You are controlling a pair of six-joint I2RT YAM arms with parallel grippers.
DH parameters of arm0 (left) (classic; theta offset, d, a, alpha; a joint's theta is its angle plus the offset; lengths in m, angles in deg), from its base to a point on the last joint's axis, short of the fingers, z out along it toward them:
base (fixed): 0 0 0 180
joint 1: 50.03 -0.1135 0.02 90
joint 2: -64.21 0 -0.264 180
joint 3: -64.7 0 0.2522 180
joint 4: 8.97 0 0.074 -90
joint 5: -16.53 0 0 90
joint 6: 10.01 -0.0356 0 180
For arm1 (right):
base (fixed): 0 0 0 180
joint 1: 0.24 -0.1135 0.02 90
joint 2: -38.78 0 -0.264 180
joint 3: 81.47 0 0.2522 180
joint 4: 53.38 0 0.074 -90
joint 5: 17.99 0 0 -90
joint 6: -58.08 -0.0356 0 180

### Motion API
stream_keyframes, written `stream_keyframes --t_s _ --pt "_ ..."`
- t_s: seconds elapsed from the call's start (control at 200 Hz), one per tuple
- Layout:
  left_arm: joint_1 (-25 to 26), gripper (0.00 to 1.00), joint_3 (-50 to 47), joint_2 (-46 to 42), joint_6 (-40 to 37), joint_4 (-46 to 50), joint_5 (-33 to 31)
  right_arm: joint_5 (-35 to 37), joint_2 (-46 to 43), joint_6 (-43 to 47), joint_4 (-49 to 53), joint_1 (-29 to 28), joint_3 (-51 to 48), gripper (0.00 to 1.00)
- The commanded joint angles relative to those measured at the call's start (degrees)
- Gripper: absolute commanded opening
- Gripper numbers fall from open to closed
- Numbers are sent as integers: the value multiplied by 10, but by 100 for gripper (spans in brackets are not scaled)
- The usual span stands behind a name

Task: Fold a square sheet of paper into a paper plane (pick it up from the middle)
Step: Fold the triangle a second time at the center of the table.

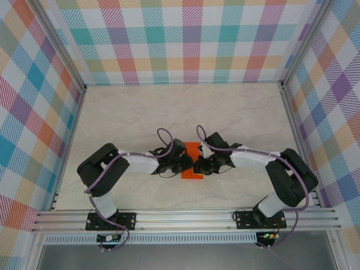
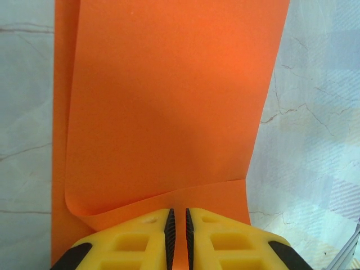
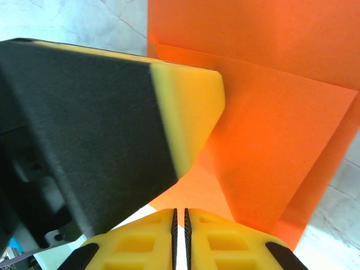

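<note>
The square sheet of paper [image 1: 192,175] is bright orange and lies folded narrower on the table between the two arms. In the left wrist view the paper [image 2: 169,101] has a flap curled over a lower layer. My left gripper [image 2: 178,211] is slightly open at the paper's near edge, with orange showing between the pads. In the top view my left gripper [image 1: 184,163] and right gripper [image 1: 198,166] meet over the sheet. My right gripper [image 3: 179,210] has its jaws nearly together on a corner of the paper [image 3: 281,140]. The left gripper's yellow-tipped finger [image 3: 188,101] stands close beside it.
The marble-look table [image 1: 140,112] has open room behind and to both sides of the arms. Checked walls [image 1: 185,39] and aluminium rails [image 1: 185,216] enclose it. Purple cables [image 1: 163,135] loop over both wrists.
</note>
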Motion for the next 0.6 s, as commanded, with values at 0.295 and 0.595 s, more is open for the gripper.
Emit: stream_keyframes --t_s 0.295,0.595 --pt "8 17 -11 16 -12 39 -11 38 21 -8 27 -2 -31 15" --pt "8 17 -11 19 -12 38 -12 45 0 2 48 -1 -31 16"
